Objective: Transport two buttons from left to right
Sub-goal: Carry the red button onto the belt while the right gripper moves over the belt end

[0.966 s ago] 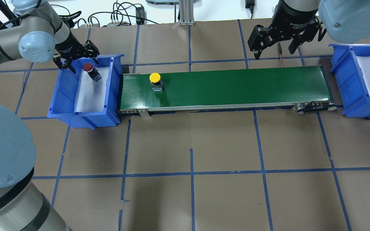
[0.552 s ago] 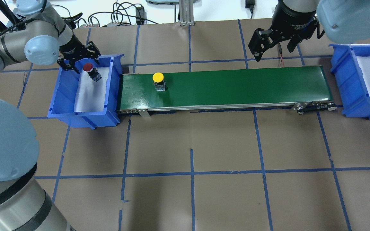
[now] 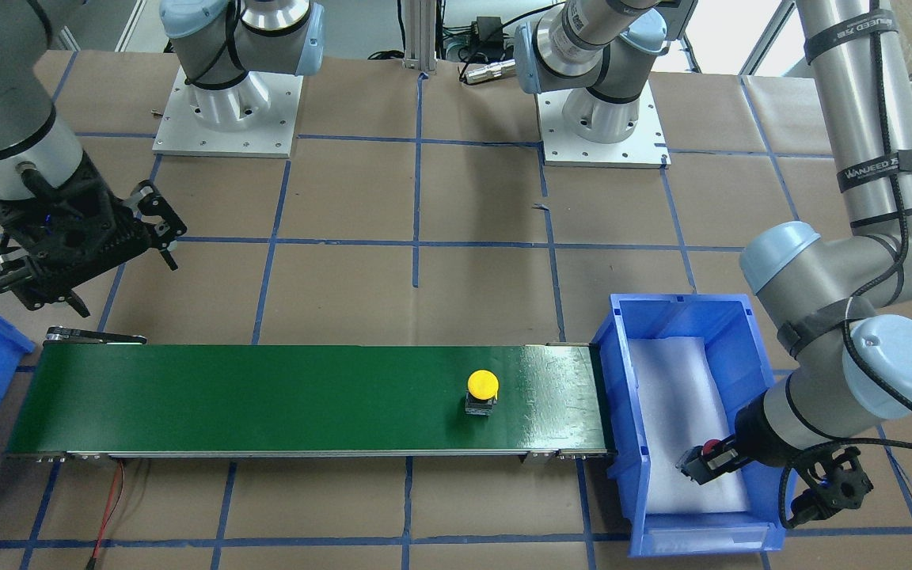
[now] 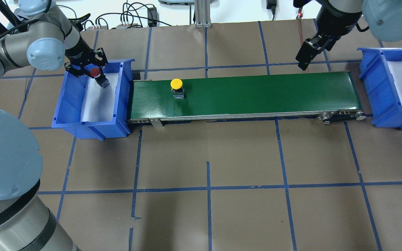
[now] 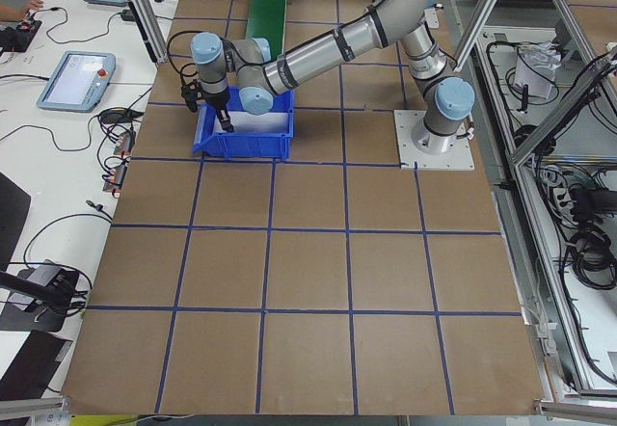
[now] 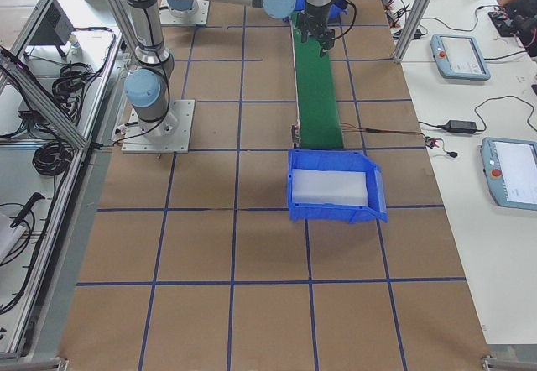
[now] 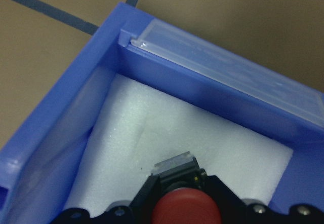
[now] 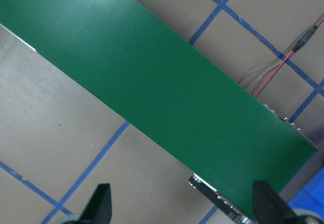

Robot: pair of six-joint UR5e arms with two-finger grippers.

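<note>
The red button (image 4: 95,72) lies tilted on white foam in the left blue bin (image 4: 68,101). My left gripper (image 4: 88,68) is closing low in that bin, its fingers on either side of the red cap; the left wrist view shows the cap (image 7: 186,211) between them. The yellow button (image 4: 176,83) stands upright on the green conveyor belt (image 4: 257,94), near its left end; it also shows in the front view (image 3: 482,385). My right gripper (image 4: 305,55) is open and empty, above the belt's right part, fingers (image 8: 103,199) spread.
The right blue bin (image 4: 372,80), lined with white foam, stands just past the belt's right end. A red and black wire (image 3: 112,495) runs out from the belt's right end. Brown paper with blue tape lines covers the table.
The yellow button has travelled a little to the right along the belt. My left gripper has moved down over the red button. My right gripper has turned and shifted right.
</note>
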